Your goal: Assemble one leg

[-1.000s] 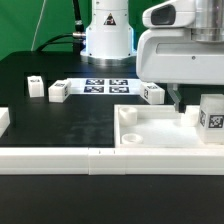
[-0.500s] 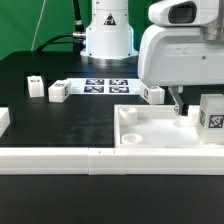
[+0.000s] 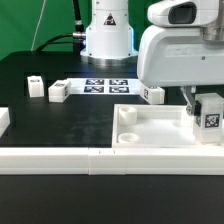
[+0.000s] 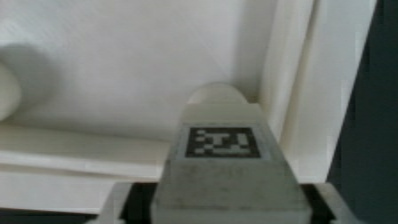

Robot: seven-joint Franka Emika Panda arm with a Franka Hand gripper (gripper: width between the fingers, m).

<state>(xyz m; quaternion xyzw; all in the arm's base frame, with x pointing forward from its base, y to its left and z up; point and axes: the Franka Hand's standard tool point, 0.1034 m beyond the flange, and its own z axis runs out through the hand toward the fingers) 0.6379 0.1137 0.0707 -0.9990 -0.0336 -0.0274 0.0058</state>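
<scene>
My gripper (image 3: 203, 104) is shut on a leg (image 3: 209, 114), a small white post with a black-and-white tag. It holds the leg upright at the right end of the large white tray (image 3: 150, 137) in the exterior view. In the wrist view the leg (image 4: 222, 140) fills the gap between my fingers (image 4: 135, 206), with the tray's wall (image 4: 294, 70) behind it. I cannot tell whether the leg rests on the tray or hangs just above it.
Four more legs stand on the black table: three at the exterior view's left (image 3: 58, 91) (image 3: 35, 86) and one behind the tray (image 3: 153, 94). The marker board (image 3: 105, 86) lies before the robot base. A long white bar (image 3: 60, 157) runs along the front.
My fingers have moved toward the exterior view's right, from the tray's middle to the leg at its right end, and now grip the leg.
</scene>
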